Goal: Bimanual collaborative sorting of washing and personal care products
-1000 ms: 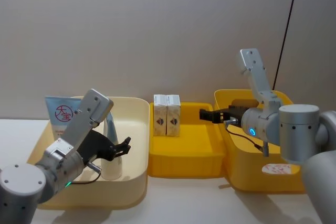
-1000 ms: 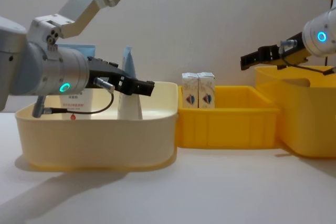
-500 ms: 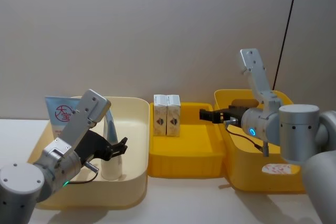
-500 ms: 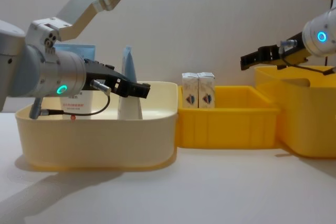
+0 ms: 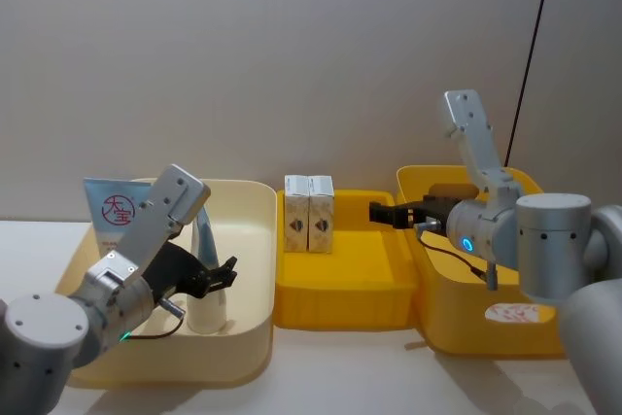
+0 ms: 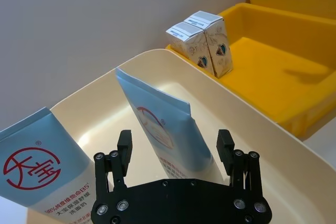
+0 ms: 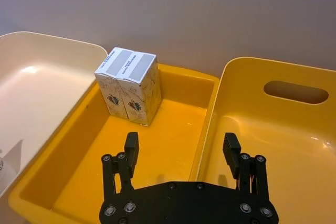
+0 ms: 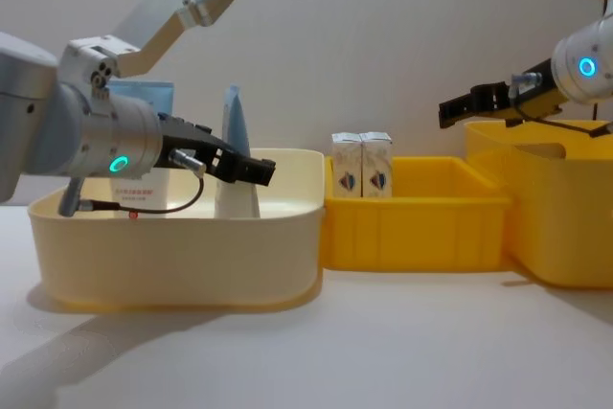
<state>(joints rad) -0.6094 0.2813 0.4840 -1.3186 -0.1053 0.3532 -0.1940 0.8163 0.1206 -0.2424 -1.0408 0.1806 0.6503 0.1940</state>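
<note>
**Desk:** How do the arms sit on your feed?

**Operator:** I have the left arm with its upper link raised and its forearm sloping down into the cream bin (image 8: 192,256). The left end effector (image 6: 175,141) is down at the pale blue-white tapering tube (image 8: 233,126). Its fingers are spread wide, one on either side of the tube. I see a gap on both sides, so it grips nothing.

**Desk:** And the right?

**Operator:** I see the right arm reaching in from the right with its wrist about level. The right end effector (image 7: 181,142) hangs in the air over the wall where the middle yellow bin (image 8: 421,232) meets the right yellow bin (image 8: 565,227). Its fingers are apart and empty.

**Desk:** What's in the bins?

**Operator:** The tapering tube stands upright on its white base in the cream bin, toward the side nearest the yellow bins. The light blue tube (image 5: 115,206) with the red round logo leans at that bin's far left corner, beyond the left arm. Two small white cartons (image 5: 308,213) stand side by side, touching, at the far left corner of the middle yellow bin. The right yellow bin has a handle slot in its far wall. From my chest camera the three bins sit in a row on the white tabletop (image 8: 383,352), cream one on the left.
</note>
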